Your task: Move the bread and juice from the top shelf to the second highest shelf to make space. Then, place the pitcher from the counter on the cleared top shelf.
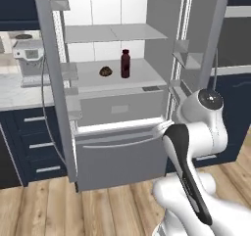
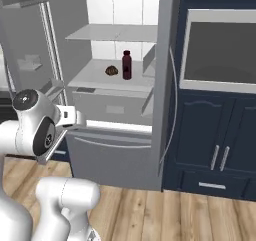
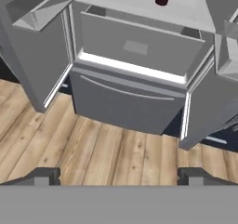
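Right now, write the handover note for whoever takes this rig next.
Pincer: open, holding nothing, pointed at the fridge's lower front.
Bread and juice: both stand on the second highest shelf, juice upright, bread just to its left, apart.
Top shelf: bare.
Done: both items moved down.
Left: fetch the pitcher from the counter and set it on the top shelf.

This is a home kitchen. An open fridge (image 1: 117, 107) with pale shelves and a drawer stands between dark navy cabinets (image 2: 215, 145), with a built-in oven (image 2: 220, 50) to one side. On the other side a marble surface (image 1: 19, 95) carries a coffee machine (image 1: 30, 59), and the floor (image 3: 93, 153) is light wood planks.
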Tool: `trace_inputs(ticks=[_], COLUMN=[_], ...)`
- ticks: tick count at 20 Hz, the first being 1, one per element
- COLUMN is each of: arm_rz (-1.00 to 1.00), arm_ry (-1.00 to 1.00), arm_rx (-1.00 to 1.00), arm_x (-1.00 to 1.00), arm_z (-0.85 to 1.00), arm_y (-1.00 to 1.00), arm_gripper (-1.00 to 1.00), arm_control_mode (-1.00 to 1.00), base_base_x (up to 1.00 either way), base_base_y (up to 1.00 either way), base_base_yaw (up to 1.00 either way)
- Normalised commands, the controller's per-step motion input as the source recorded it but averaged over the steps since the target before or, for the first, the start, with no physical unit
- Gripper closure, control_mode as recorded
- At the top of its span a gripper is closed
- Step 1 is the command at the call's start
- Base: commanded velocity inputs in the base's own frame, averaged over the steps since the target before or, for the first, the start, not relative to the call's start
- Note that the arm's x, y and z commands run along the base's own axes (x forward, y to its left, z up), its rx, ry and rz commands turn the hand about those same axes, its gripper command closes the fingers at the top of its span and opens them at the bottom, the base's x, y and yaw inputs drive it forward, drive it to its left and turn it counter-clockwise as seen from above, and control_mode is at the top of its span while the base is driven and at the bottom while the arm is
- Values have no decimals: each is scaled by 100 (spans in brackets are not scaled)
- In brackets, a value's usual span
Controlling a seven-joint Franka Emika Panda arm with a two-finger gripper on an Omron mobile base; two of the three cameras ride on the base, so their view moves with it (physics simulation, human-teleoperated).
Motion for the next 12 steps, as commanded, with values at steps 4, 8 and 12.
trace_inputs(ticks=[4,8,12], arm_rz=[0,0,0], arm_ry=[0,0,0], arm_rx=[0,0,0], arm_x=[0,0,0], arm_z=[0,0,0], arm_y=[0,0,0], arm_gripper=[-100,-100,-100], arm_control_mode=[100,100,100], base_base_x=[-25,0,12], base_base_y=[51,69,81], base_base_yaw=[35,50,51])
